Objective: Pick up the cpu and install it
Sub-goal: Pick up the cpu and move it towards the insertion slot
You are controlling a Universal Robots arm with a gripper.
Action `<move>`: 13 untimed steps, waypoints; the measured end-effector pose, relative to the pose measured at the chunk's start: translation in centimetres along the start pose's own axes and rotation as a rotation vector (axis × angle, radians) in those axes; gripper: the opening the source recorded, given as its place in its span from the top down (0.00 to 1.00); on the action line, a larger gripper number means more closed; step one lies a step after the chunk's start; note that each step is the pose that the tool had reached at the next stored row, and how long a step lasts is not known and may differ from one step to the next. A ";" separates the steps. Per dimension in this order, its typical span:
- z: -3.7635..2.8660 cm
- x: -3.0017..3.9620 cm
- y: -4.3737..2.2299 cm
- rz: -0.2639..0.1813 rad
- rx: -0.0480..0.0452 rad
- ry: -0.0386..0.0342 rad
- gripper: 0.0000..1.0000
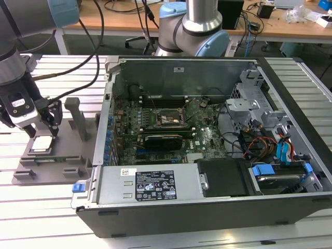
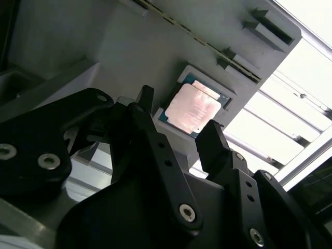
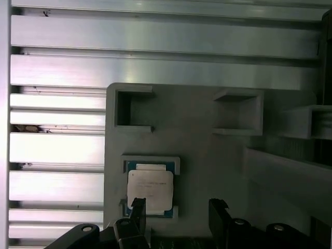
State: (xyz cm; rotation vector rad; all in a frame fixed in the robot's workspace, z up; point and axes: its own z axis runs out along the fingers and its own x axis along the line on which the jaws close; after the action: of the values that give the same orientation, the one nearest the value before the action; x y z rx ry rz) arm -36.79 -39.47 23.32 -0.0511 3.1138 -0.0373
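Observation:
The cpu, a small square chip with a silvery lid, lies flat in a pocket of the grey fixture tray at the exterior view's left. My gripper hangs just above it, open, with nothing between its black fingers. In the second wrist view the cpu lies below and beyond the gripper, seen in the gap between its tips. In the first wrist view the cpu lies close to one fingertip, and the gripper is centred a little to its side.
An upright post rises from the tray beside the gripper. The open computer case fills the middle, with the motherboard socket inside. A second arm's base stands behind it. Slatted aluminium table lies all around.

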 end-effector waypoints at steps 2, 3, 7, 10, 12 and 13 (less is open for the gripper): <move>0.20 0.01 0.00 0.000 0.0000 0.0000 0.40; 0.24 0.01 0.01 0.000 0.0000 0.0001 0.40; 0.78 0.02 0.02 0.000 0.0000 0.0000 0.40; 1.23 0.16 0.06 0.000 0.0001 0.0001 0.40; 1.56 0.52 0.09 0.000 0.0001 -0.0001 0.40; 1.74 0.79 0.11 0.000 0.0001 0.0000 0.40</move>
State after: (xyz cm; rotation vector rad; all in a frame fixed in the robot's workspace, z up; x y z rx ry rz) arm -37.53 -39.43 21.56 -0.0510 3.1137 -0.0375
